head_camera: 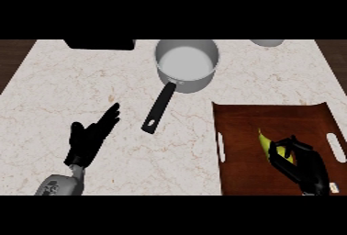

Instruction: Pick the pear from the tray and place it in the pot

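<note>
**Pear** [263, 139]: yellow and elongated, on the tray [271, 117]. Its near end is enclosed by the right hand [304, 163], whose fingers and thumb are curled round it. The far tip projects ahead of the fingers, slightly to their left.

**Tray:** brown, with slotted grips, lying beneath the hand.

**Pot** [196, 85]: set upright with its mouth open, ahead of the right hand and well to its left, off the tray. The black handle [158, 109] is angled back toward the near side.

**Step in hand (judged):** the grasp is being secured and the lift has not yet been made. The pear is best raised straight up clear of the tray's edge, carried forward and left, and released over the middle of the mouth, away from the handle.

**Left hand** [88, 140]: open with fingers straight, resting over the counter [81, 82], well apart.

**Not determined:** the pear's lower part is covered by the fingers, so it cannot be told whether it touches the tray. A dark object [99, 44] and a pale round one [267, 42] are cut off at the far edge and not identified.
</note>
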You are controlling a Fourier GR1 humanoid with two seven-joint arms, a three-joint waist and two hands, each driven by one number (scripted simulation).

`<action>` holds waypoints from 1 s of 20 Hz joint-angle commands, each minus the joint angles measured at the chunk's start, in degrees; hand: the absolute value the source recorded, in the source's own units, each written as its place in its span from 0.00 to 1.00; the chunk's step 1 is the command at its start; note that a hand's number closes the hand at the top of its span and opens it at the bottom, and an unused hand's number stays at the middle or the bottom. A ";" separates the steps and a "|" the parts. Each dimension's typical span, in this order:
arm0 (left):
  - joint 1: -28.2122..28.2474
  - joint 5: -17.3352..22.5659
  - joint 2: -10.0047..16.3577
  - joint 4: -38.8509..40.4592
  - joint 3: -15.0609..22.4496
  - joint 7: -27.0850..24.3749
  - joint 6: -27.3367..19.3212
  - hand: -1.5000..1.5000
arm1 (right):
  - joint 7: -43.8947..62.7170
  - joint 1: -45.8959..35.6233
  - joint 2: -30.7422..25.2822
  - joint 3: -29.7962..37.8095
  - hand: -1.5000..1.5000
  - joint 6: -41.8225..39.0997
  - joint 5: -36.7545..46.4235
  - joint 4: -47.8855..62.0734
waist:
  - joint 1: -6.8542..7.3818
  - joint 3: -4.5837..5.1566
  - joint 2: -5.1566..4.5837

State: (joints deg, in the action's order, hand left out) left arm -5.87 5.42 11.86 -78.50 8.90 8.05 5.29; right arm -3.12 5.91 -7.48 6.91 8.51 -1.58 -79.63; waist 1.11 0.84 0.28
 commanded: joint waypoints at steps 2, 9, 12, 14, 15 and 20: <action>-0.43 0.04 -0.44 -0.69 1.10 0.65 0.89 0.50 | -12.02 -7.94 -8.29 -3.97 1.00 -15.25 0.28 3.55 | 2.56 -1.29 -0.67; -0.38 -0.73 -1.13 0.60 -0.44 -0.19 -0.67 0.50 | -31.31 -17.94 -14.05 -3.20 1.00 -19.60 7.01 21.58 | 0.06 -0.94 -0.62; 1.09 -0.89 -0.80 -0.39 -0.74 0.46 0.15 0.50 | -30.25 -21.82 -12.89 -4.35 1.00 -15.68 10.58 21.79 | -0.52 -0.86 -0.39; 1.23 -2.31 -1.13 1.08 -0.68 -1.95 -0.53 0.50 | -27.91 -24.89 -13.47 -3.88 1.00 -13.61 11.56 20.21 | -0.65 -0.84 -0.35; 0.91 -1.92 -1.55 1.36 -0.96 -2.18 0.34 0.50 | -27.35 -23.12 -10.95 -5.26 1.00 -11.60 12.72 17.61 | -0.93 -0.83 -0.29; 0.63 -0.19 0.00 -1.34 -2.61 1.93 1.60 0.50 | -17.63 -22.51 -13.85 -7.03 1.00 -10.84 15.73 3.57 | -1.49 -0.78 -0.04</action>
State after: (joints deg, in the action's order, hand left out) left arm -4.56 4.30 10.91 -78.95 7.58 8.33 5.66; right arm -26.94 -16.90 -20.86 1.45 -3.83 11.84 -67.12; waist 0.20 0.01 0.04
